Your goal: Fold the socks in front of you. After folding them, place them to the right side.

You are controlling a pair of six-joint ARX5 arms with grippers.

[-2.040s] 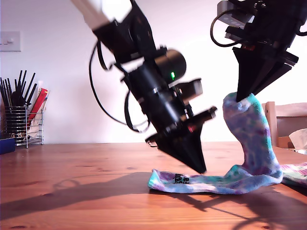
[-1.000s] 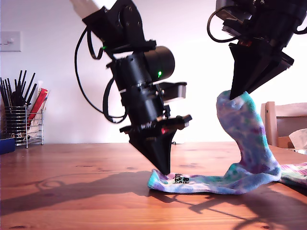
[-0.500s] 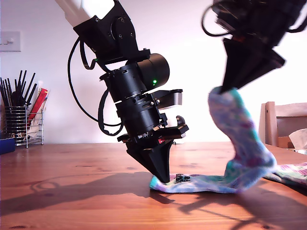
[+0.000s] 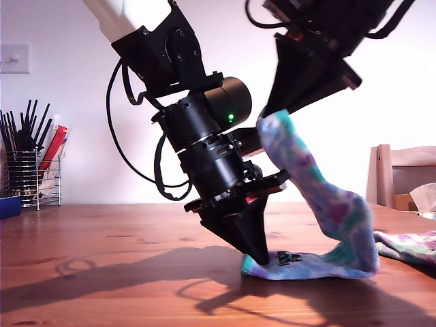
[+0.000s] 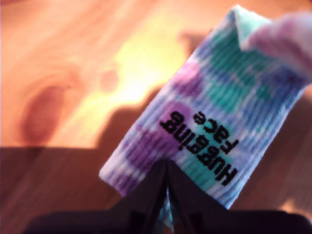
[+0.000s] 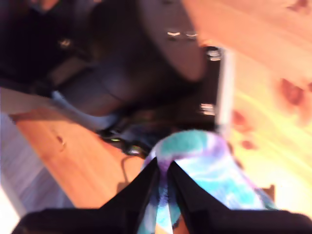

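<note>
My first pincer (image 5: 167, 178) clenched on sock (image 4: 320, 204) cuff at bench (image 4: 102, 272), lettering legible in first wrist view only, my second pincer (image 6: 163, 178) grasping raised toe

Wooden tabletop (image 4: 102, 272), reddish-brown, knots and grain visible, shadows across it. Wire utensil holder (image 4: 30, 178) at the exterior view's left, standing on the tabletop against the white wall (image 4: 75, 102); dark sticks and a red item upright in it. Blue container (image 4: 9, 206) just beside the holder, cut by frame edge. Wall switch plate (image 4: 14, 58) above. Wooden chair back (image 4: 405, 176) at the exterior view's right; pale crumpled item (image 4: 426, 197) near it, possibly tissue.
</note>
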